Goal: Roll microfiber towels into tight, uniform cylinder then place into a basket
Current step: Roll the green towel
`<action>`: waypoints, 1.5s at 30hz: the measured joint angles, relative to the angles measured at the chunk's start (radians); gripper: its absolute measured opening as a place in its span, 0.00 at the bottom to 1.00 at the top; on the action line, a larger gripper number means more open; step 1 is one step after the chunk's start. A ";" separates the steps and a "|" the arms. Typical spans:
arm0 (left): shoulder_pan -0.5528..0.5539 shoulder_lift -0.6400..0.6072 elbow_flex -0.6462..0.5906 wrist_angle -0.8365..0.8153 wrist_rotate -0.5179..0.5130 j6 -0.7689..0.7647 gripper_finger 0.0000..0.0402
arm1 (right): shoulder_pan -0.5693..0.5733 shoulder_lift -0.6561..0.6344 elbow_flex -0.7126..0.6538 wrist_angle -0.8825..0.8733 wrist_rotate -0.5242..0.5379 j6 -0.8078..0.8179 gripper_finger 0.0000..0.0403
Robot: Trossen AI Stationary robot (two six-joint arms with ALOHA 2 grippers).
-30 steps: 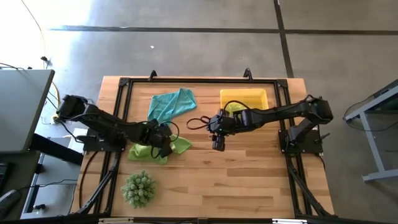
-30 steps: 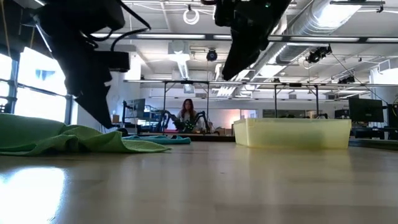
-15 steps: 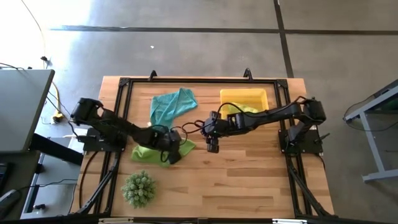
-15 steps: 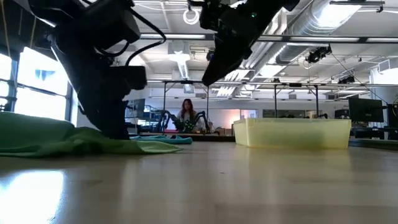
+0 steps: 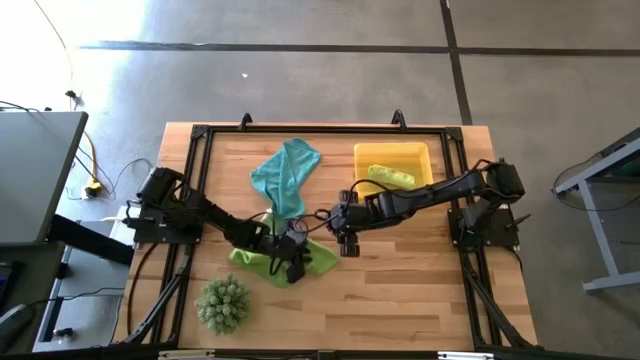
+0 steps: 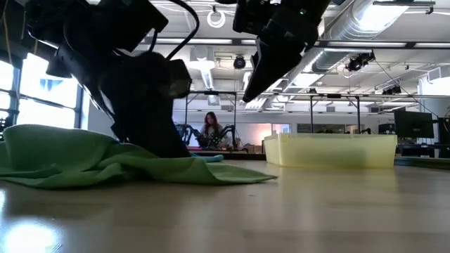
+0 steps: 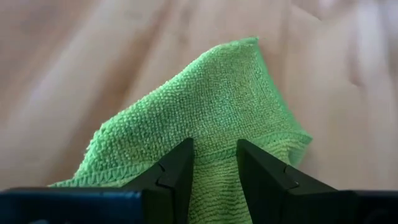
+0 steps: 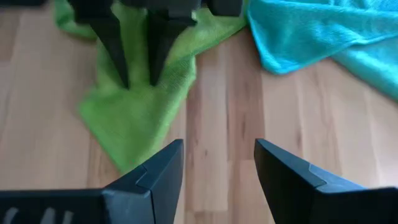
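The left gripper (image 5: 293,268) is down on the loose lime-green microfiber towel (image 5: 262,262), near the middle of the wooden table (image 5: 400,290) toward its near edge. In the left wrist view its two dark fingers (image 7: 177,169) stand a little apart with green cloth lying under and between them, so the claw is pressing on that towel; the towel's free corner spreads flat on the wood beyond the fingertips. In the low view the cloth lies in a crumpled heap with one flap stretched along the tabletop.

Just to the right and slightly farther back, the right gripper (image 5: 349,245) hangs above bare wood with nothing in it; its own wrist view shows its fingers (image 8: 160,167) released and well apart, looking down at the left gripper and the green towel's edge.

The teal-blue microfiber towel (image 5: 285,176) lies unrolled farther back, its near end close to the green one. At the far right sits the shallow translucent yellow plastic basket (image 5: 420,152), with a second lime-green towel (image 5: 391,176) rolled into a cylinder inside. A spiky green ball-shaped plant (image 5: 222,303) stands at the near left. A person (image 6: 210,127) sits in the room behind.
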 joint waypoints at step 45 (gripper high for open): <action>-0.268 -0.095 0.069 -0.174 0.050 -0.114 0.28 | 0.218 0.305 0.003 0.182 -0.023 -0.238 0.46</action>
